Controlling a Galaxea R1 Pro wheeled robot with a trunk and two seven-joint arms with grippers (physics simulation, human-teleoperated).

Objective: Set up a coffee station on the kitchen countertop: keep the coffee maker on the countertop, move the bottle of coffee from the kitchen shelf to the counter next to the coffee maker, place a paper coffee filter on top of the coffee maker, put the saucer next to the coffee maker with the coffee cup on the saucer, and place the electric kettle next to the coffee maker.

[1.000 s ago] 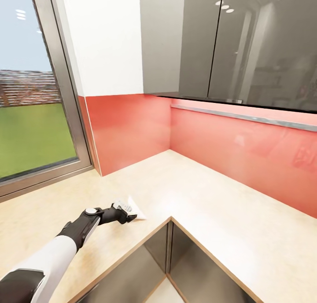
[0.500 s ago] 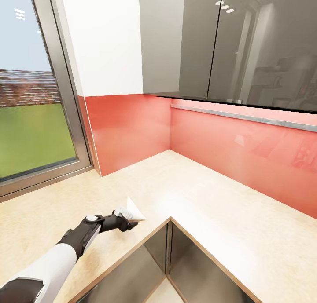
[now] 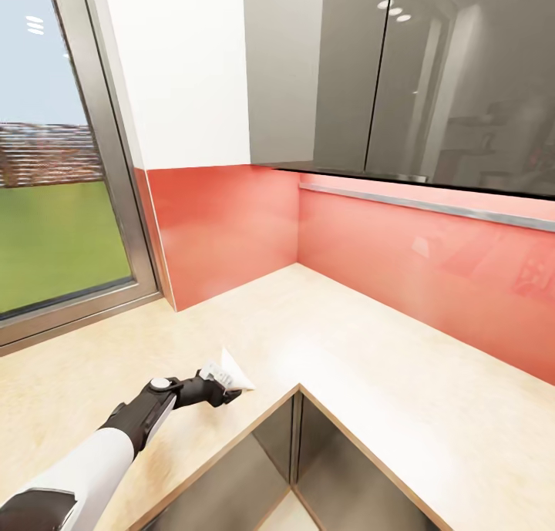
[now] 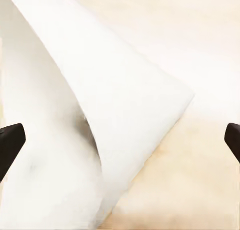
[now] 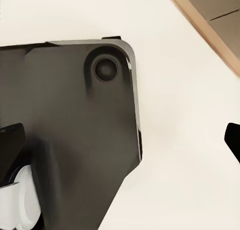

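The paper coffee filter (image 3: 236,372), a white cone, lies on the light-wood kitchen countertop (image 3: 370,361) close to the inner corner of its front edge. My left gripper (image 3: 223,391) is right at it, low over the worktop. In the left wrist view the filter (image 4: 100,115) curls up between the two black fingertips (image 4: 10,145), which stand far apart, so the left gripper (image 4: 120,140) is open around it. My right gripper (image 5: 120,140) is open too, with a dark part of the robot (image 5: 75,130) and pale floor behind it.
The countertop runs in an L along a red backsplash (image 3: 416,261). Glossy grey wall cabinets (image 3: 401,76) hang over the right run. A large window (image 3: 54,207) lies to the left. Grey cabinet fronts (image 3: 308,469) drop below the worktop's inner corner.
My left arm has drawn slightly back toward me along the worktop, and the filter has shifted a little with it. The rest of the scene is unchanged.
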